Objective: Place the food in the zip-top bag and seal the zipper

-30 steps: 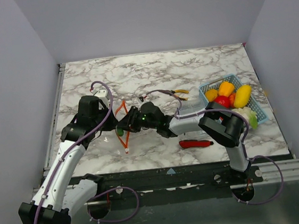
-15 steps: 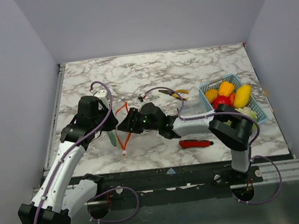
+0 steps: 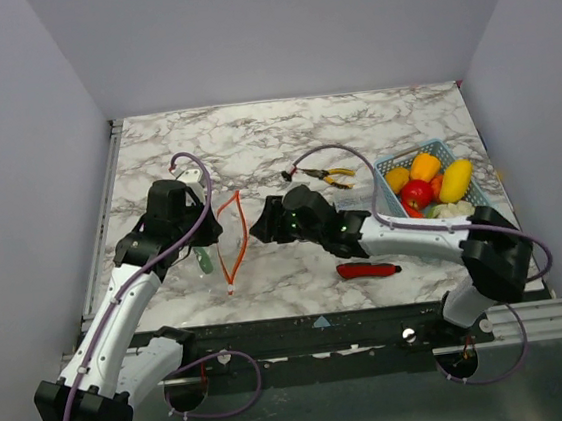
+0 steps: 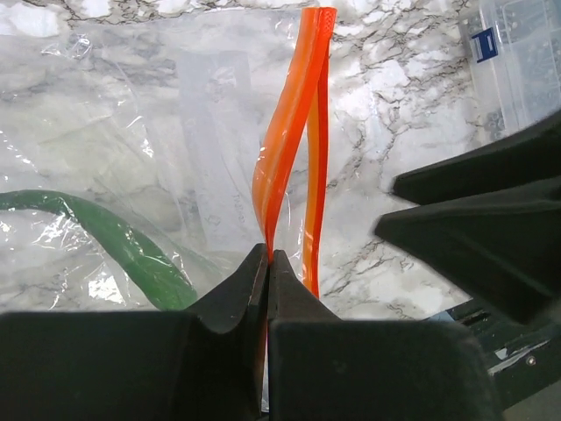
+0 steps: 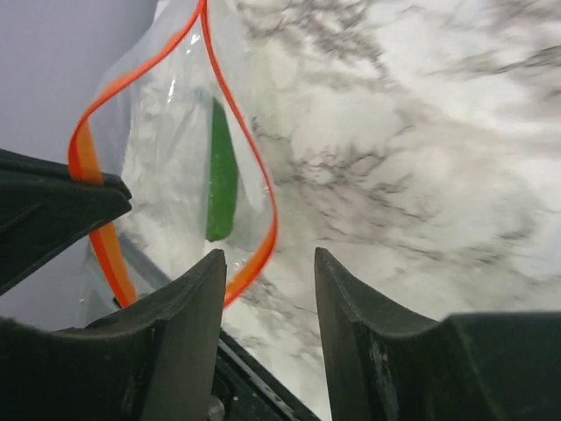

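The zip-top bag (image 3: pixel 221 267) lies at the left of the table, its mouth held open as an orange loop. My left gripper (image 3: pixel 211 241) is shut on the zipper (image 4: pixel 289 140), pinching one strip at its tips (image 4: pixel 267 256). A green piece (image 3: pixel 204 260) lies inside the bag; it also shows in the left wrist view (image 4: pixel 123 241) and the right wrist view (image 5: pixel 221 171). My right gripper (image 3: pixel 257 231) is open and empty just right of the bag mouth (image 5: pixel 263 219). The yellow pepper (image 3: pixel 456 180), orange pepper (image 3: pixel 424 166) and red tomato (image 3: pixel 417 193) sit in the blue basket (image 3: pixel 485 211).
A red-handled knife (image 3: pixel 368 270) lies near the front edge. Yellow-handled pliers (image 3: pixel 328 174) lie behind my right arm. A clear rigid box (image 3: pixel 359 202) stands left of the basket and shows in the left wrist view (image 4: pixel 517 61). A white food piece (image 3: pixel 452 211) is in the basket's front.
My right gripper has left the bag mouth and drawn back to the right, empty. The green piece it held now lies inside the bag. My left gripper has kept its hold.
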`<state>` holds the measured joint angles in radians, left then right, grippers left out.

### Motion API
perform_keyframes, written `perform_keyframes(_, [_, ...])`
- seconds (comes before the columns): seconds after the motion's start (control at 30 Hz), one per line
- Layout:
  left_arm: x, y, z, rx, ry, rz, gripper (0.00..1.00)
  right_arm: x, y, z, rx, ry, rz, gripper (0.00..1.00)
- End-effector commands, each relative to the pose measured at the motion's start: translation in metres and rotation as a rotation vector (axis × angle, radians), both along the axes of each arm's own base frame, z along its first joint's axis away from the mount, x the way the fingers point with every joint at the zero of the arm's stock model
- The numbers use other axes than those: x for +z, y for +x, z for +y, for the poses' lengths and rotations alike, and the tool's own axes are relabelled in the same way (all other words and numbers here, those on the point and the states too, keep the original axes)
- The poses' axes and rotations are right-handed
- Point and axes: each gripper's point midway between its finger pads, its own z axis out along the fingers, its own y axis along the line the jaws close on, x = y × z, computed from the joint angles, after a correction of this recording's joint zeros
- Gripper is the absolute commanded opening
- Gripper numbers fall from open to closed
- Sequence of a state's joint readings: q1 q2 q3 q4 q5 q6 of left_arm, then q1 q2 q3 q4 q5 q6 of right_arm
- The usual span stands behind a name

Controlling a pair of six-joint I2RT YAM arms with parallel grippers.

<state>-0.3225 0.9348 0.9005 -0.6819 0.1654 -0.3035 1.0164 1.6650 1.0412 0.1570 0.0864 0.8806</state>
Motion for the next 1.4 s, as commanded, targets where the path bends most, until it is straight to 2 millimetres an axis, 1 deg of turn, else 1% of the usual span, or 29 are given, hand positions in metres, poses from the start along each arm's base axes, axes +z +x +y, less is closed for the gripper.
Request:
perform_keyframes(0.0, [-0.002,0.002,-0.001,-0.004,-0.001,0.005,0.00,0.006,0.019,-0.092,-0.211,-0.306,-0.170,0.50])
perform_keyframes(0.1, [-0.004,0.002,-0.002,-0.007,-0.002,0.013,0.00,0.015,0.027,-0.151,-0.348,-0.396,-0.203,0.54])
perform_keyframes(0.13, [-0.004,0.002,-0.002,-0.008,-0.001,0.015,0.00,0.014,0.031,-0.172,-0.403,-0.423,-0.203,0.56])
perform_keyframes(0.23, [-0.005,0.002,-0.002,-0.010,-0.002,0.018,0.00,0.015,0.044,-0.237,-0.558,-0.442,-0.161,0.56])
perform_keyframes(0.3, [-0.006,0.003,-0.002,-0.010,-0.001,0.023,0.00,0.014,0.047,-0.279,-0.667,-0.448,-0.136,0.56])
perform_keyframes(0.33, [-0.007,0.003,-0.002,-0.009,0.000,0.024,0.00,0.017,0.047,-0.301,-0.740,-0.451,-0.125,0.58])
perform_keyframes(0.4, [-0.008,0.003,-0.002,-0.008,0.002,0.028,0.00,0.019,0.044,-0.344,-0.891,-0.455,-0.095,0.67])
perform_keyframes(0.47, [-0.008,0.003,-0.002,-0.009,0.002,0.031,0.00,0.018,0.043,-0.381,-0.989,-0.451,-0.059,0.68])
perform_keyframes(0.53, [-0.008,0.003,-0.003,-0.010,0.003,0.033,0.00,0.014,0.041,-0.412,-1.072,-0.436,-0.019,0.69])
perform_keyframes(0.57, [-0.008,0.003,-0.002,-0.009,0.003,0.033,0.00,0.011,0.040,-0.427,-1.114,-0.426,0.003,0.70])
perform_keyframes(0.63, [-0.008,0.003,-0.003,-0.010,0.002,0.034,0.00,0.008,0.038,-0.450,-1.178,-0.425,0.025,0.73])
perform_keyframes(0.67, [-0.008,0.003,-0.003,-0.010,0.002,0.033,0.00,0.008,0.037,-0.459,-1.210,-0.436,0.029,0.76])
perform_keyframes(0.7, [-0.008,0.003,-0.003,-0.010,0.002,0.032,0.00,0.007,0.037,-0.470,-1.251,-0.454,0.036,0.81])
perform_keyframes(0.73, [-0.008,0.002,-0.003,-0.011,0.000,0.033,0.00,0.008,0.039,-0.479,-1.286,-0.466,0.040,0.89])
perform_keyframes(0.77, [-0.008,0.002,-0.003,-0.012,0.000,0.033,0.00,0.007,0.041,-0.487,-1.314,-0.467,0.048,0.95])
perform_keyframes(0.8, [-0.008,0.003,-0.004,-0.014,-0.002,0.032,0.00,0.008,0.045,-0.489,-1.322,-0.461,0.054,0.99])
perform_keyframes(0.97, [-0.007,0.002,-0.004,-0.018,-0.004,0.031,0.00,0.015,0.078,-0.498,-1.347,-0.481,0.049,1.00])
perform_keyframes(1.1, [-0.008,0.001,-0.005,-0.021,-0.008,0.034,0.00,0.011,0.098,-0.510,-1.334,-0.621,0.054,1.00])
perform_keyframes(1.17, [-0.007,0.001,-0.005,-0.023,-0.010,0.032,0.00,0.007,0.104,-0.517,-1.327,-0.697,0.063,1.00])
perform_keyframes(1.3, [-0.007,0.001,-0.006,-0.026,-0.013,0.032,0.00,-0.004,0.100,-0.533,-1.344,-0.848,0.094,1.00])
perform_keyframes(1.37, [-0.007,0.001,-0.006,-0.026,-0.014,0.031,0.00,-0.009,0.100,-0.537,-1.344,-0.898,0.097,1.00])
